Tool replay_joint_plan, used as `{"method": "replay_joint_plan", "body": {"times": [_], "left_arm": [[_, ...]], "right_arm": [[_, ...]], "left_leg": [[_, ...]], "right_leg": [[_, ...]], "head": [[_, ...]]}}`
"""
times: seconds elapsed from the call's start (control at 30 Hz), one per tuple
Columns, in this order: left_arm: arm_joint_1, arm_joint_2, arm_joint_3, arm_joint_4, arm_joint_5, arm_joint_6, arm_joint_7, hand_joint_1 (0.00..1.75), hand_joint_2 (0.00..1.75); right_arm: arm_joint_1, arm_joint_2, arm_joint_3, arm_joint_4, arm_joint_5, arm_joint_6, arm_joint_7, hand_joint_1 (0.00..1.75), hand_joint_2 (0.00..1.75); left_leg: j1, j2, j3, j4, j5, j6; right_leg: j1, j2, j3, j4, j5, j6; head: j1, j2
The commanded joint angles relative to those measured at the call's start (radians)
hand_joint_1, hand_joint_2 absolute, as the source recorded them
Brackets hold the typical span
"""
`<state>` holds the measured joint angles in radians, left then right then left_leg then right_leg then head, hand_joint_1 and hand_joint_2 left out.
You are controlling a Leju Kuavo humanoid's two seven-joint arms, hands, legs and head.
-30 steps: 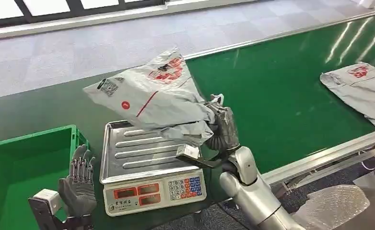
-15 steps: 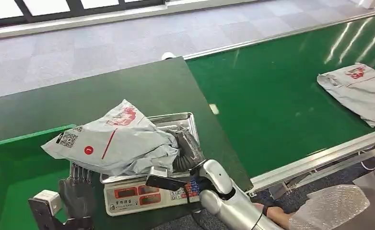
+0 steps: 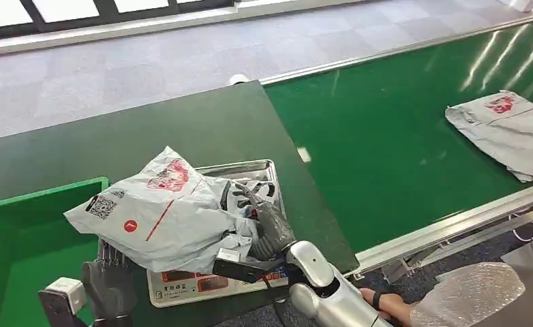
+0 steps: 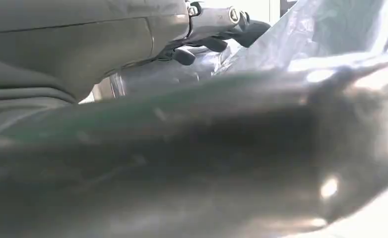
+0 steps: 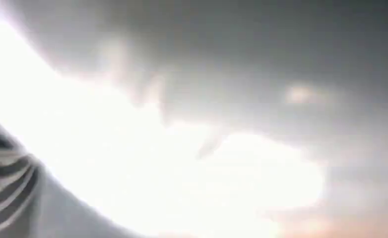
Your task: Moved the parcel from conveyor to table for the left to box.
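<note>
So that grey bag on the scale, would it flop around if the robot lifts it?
Probably. The bag is a thin, crumpled plastic mailer that sags over the edge of the scale, so it likely droops from wherever it is held. Its glossy film looks slippery. The right hand bunches one end easily, hinting at soft, light contents, though that is a guess.

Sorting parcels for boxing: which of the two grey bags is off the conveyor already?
The grey bag lying on the scale, beside the right hand. The other grey bag lies flat on the green conveyor.
</note>
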<state>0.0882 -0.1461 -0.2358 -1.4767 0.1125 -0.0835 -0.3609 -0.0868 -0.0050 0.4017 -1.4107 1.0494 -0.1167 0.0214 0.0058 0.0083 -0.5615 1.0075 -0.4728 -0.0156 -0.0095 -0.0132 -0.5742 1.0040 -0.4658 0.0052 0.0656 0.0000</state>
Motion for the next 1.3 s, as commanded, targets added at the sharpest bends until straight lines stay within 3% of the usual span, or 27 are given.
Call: {"method": "replay_joint_plan", "body": {"times": [0.03, 0.1, 0.13, 0.37, 0.47, 0.53, 0.6, 0.8, 0.83, 1.0, 1.03, 1.13, 1.3], "left_arm": [[-0.004, -0.002, 0.015, 0.017, 0.0, 0.005, 0.007, 0.0, 0.0], [0.011, -0.015, 0.031, -0.003, 0.007, 0.025, 0.007, 0.0, 0.0], [0.018, -0.024, 0.043, -0.014, 0.01, 0.049, 0.014, 0.0, 0.0], [0.02, -0.057, 0.071, -0.071, -0.14, 0.34, 0.007, 0.0, 0.0], [-0.016, -0.068, 0.095, -0.09, -0.32, 0.572, -0.07, 0.0, 0.0], [-0.07, -0.014, 0.102, -0.092, -0.603, 0.729, -0.041, 0.0, 0.0], [-0.1, 0.027, 0.111, -0.097, -0.736, 0.691, 0.01, 0.0, 0.0], [-0.119, 0.042, 0.122, -0.107, -0.772, 0.65, 0.033, 0.0, 0.0], [-0.294, 0.137, 0.068, 0.035, -1.111, 0.622, 0.129, 0.0, 0.0], [-0.375, 0.179, 0.0, 0.097, -1.29, 0.639, 0.177, 0.0, 0.0], [-0.381, 0.189, -0.019, 0.098, -1.316, 0.623, 0.18, 0.0, 1.75], [-0.393, 0.227, -0.109, 0.13, -1.397, 0.539, 0.191, 0.0, 1.75], [-0.39, 0.229, -0.118, 0.14, -1.402, 0.55, 0.2, 0.0, 1.75]], "right_arm": [[-0.016, -0.026, 0.022, 0.055, 0.001, 0.003, 0.001, 0.0, 1.75], [0.004, -0.021, 0.006, 0.027, 0.001, -0.008, 0.003, 0.0, 1.75], [0.02, -0.016, -0.006, 0.006, 0.0, -0.013, 0.001, 0.0, 0.0], [0.13, 0.028, -0.066, -0.098, 0.055, -0.011, 0.004, 0.0, 0.0], [0.153, 0.038, -0.081, -0.121, 0.06, -0.025, 0.0, 0.0, 0.0], [0.182, 0.028, -0.081, -0.147, 0.054, -0.042, -0.005, 0.0, 0.0], [0.202, 0.017, -0.081, -0.163, 0.046, -0.058, -0.01, 0.0, 0.0], [0.213, 0.01, -0.083, -0.171, 0.042, -0.067, -0.012, 0.0, 0.0], [0.186, 0.022, -0.103, -0.169, 0.023, -0.066, -0.039, 0.0, 1.75], [0.153, 0.006, -0.106, -0.127, -0.004, -0.056, -0.064, 0.0, 1.75], [0.152, 0.0, -0.105, -0.123, -0.012, -0.059, -0.07, 0.0, 1.75], [0.145, -0.022, -0.105, -0.11, -0.045, -0.066, -0.092, 0.0, 1.75], [0.144, -0.021, -0.104, -0.111, -0.045, -0.067, -0.092, 0.0, 1.75]], "left_leg": [[0.001, 0.0, 0.001, -0.002, 0.001, 0.001], [0.001, 0.0, 0.001, -0.003, 0.001, 0.001], [0.0, 0.0, 0.001, -0.001, 0.0, 0.0], [0.0, -0.002, 0.0, -0.001, 0.0, 0.0], [0.0, -0.002, -0.001, -0.001, 0.0, 0.0], [0.0, -0.003, -0.002, -0.001, 0.001, 0.0], [0.0, -0.004, -0.002, 0.0, 0.001, 0.0], [0.0, -0.004, -0.002, -0.001, 0.002, 0.0], [0.0, -0.004, -0.002, -0.001, 0.003, 0.0], [0.0, -0.003, -0.001, -0.001, 0.004, -0.001], [0.0, -0.003, -0.002, -0.001, 0.005, -0.001], [0.0, -0.004, -0.001, -0.002, 0.006, -0.001], [0.0, -0.001, 0.0, -0.001, 0.004, -0.001]], "right_leg": [[0.001, 0.001, 0.001, -0.004, 0.002, 0.0], [0.001, 0.002, 0.002, -0.004, 0.002, 0.0], [0.0, 0.001, 0.001, -0.001, 0.0, 0.0], [0.0, -0.001, 0.001, -0.001, -0.001, 0.0], [0.001, -0.001, 0.0, -0.001, 0.0, 0.0], [0.001, -0.001, 0.0, -0.001, 0.001, 0.0], [0.0, -0.002, -0.001, 0.0, 0.0, 0.0], [0.001, -0.003, -0.001, -0.001, 0.001, -0.001], [0.001, -0.004, 0.0, -0.001, 0.001, -0.001], [0.001, -0.002, 0.0, -0.001, 0.003, -0.002], [0.001, -0.002, -0.001, -0.001, 0.004, -0.002], [0.001, -0.003, 0.0, -0.003, 0.005, -0.002], [0.001, 0.0, 0.0, -0.002, 0.004, -0.002]], "head": [[0.0, 0.0], [0.0, 0.0], [0.0, 0.0], [0.0, 0.0], [0.0, 0.0], [0.0, 0.0], [0.0, 0.0], [0.0, 0.0], [0.0, 0.0], [0.0, 0.0], [0.0, 0.0], [0.0, 0.0], [0.0, 0.0]]}}
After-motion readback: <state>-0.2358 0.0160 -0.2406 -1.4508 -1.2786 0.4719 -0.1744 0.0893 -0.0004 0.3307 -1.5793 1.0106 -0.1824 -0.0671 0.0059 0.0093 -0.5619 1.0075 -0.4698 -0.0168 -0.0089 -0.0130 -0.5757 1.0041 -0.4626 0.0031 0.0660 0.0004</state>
